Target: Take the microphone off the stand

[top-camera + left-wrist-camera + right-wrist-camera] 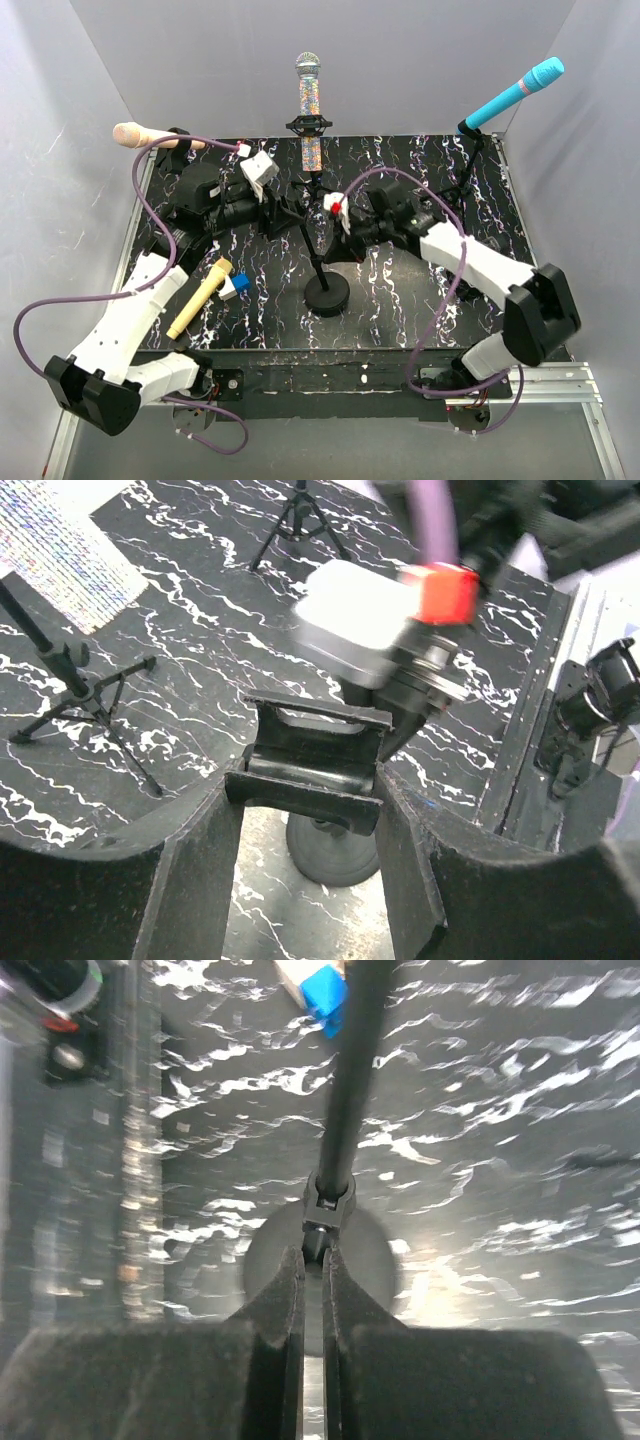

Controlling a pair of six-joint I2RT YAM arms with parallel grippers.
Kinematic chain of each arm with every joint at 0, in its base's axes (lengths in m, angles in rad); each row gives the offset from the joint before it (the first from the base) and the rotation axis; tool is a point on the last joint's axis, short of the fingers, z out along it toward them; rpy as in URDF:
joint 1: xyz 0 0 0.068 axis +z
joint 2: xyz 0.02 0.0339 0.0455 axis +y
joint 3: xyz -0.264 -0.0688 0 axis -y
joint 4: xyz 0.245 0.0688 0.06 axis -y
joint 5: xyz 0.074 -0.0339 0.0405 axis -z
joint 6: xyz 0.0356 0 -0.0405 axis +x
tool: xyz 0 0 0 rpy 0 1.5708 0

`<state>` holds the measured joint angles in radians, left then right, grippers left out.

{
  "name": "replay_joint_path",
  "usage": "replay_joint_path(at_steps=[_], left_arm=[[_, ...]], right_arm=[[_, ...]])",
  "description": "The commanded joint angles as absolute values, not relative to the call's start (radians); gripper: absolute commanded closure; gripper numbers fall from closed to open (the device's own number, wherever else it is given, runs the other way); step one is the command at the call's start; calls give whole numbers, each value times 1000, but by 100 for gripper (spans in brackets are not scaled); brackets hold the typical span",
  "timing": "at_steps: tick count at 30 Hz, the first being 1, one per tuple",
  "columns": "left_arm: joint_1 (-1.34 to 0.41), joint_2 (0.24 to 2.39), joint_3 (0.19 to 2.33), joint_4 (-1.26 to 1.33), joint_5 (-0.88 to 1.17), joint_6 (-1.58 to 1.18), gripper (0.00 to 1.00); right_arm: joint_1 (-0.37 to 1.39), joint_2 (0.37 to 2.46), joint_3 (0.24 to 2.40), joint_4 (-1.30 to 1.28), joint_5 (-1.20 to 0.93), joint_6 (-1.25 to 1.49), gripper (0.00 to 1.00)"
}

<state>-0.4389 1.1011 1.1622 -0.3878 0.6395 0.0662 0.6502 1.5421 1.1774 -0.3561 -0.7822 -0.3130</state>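
**Left pincer (312, 780) and right pincer (312, 1260) both clamped on the stand (327, 296); microphone (309, 95) sits in another stand's clip behind**

My left pincer is closed on the empty black clip at the top of the stand's pole. One of my fingers (190, 880) presses against each side of it. My right pincer comes at the same pole from the opposite side and is shut tight. Its tips pinch a small collar (328, 1205) on the pole, and the stand's round foot (370, 1260) lies directly below that grip. From overhead my two wrists meet at the stand, left of it and right of it.

The microphone is the glittery one with the silver head. It stands upright in the black clip at the top of another stand, farther back, above both of my pincers, and neither of them touches it.

A yellow microphone (200, 298) lies flat on the marbled table (385, 305), left of the stand's foot. A small blue-and-white block (237, 285) sits between it and the foot. A pink microphone (135, 133) is well back and to the left of the stand. A blue microphone (520, 88) is well back and to the right, angled upward.
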Motion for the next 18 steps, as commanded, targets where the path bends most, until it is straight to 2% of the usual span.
replay_joint_path(at_steps=[1,3,5,7,9,10,12,14,15,18], left_arm=[[-430,1130,1198,-370,630,57,92],[-430,1134,1198,-364,644,63,91],[-426,1137,1200,-371,643,75,92],[-422,1143,1213,-386,640,83,92],[-419,1152,1223,-399,638,86,92],[-419,1160,1229,-406,640,83,92],[-417,1167,1244,-414,644,86,92],[-417,1175,1255,-419,650,94,92],[-417,1178,1255,-417,652,100,92],[-417,1177,1256,-416,657,112,91]], right_arm=[[722,1378,966,105,-510,-791,99],[758,1330,823,342,-433,-1034,99],[775,1316,682,612,-449,-1249,99],[776,1321,580,821,-474,-1336,99],[778,1296,517,888,-479,-1309,99],[778,1251,512,826,-476,-1280,96],[775,1148,561,538,-456,-1199,65],[764,1088,653,215,-453,-1058,45],[756,1077,691,137,-436,-952,38],[720,1092,809,-85,-426,-641,37]])
